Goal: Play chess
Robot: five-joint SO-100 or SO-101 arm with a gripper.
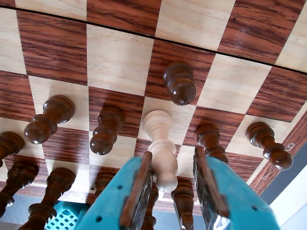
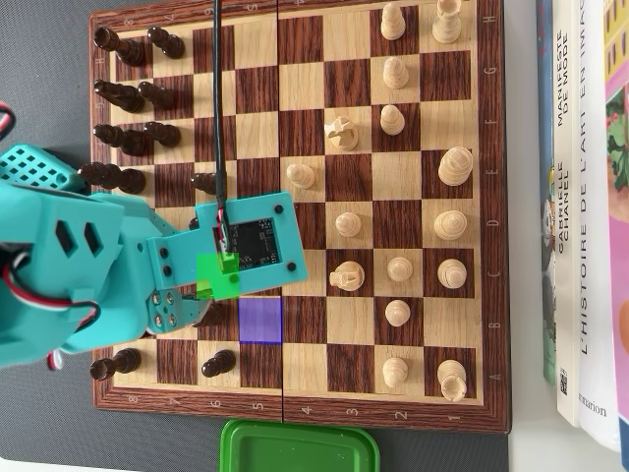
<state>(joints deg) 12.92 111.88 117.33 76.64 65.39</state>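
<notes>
Your gripper (image 1: 175, 184) is mostly shut over the chessboard (image 1: 120, 57). In the wrist view its two teal fingers (image 1: 218, 191) stand apart, with brown pads on the inner sides. A light chess piece (image 1: 160, 148) stands in the gap between the fingers, closer to the left pad. You cannot tell if the pad touches it. The right finger is clear of it.

Dark pawns stand all around your gripper. One dark pawn (image 1: 180, 82) sits alone just past the light piece, farther from the fingers. More dark pieces (image 1: 48, 120) line up to the left of your fingers, and one dark pawn (image 1: 268, 143) stands to the right, near the board's edge.

In the overhead view your arm (image 2: 88, 265) covers the left side of the board, over the dark side. A green square (image 2: 218, 275) and a purple square (image 2: 260, 320) are marked just beside your wrist. The light pieces (image 2: 452, 226) stand from the middle of the board to the far right side. A green lid (image 2: 300, 447) lies below the board. Books (image 2: 580, 197) lie past the board's right edge.
</notes>
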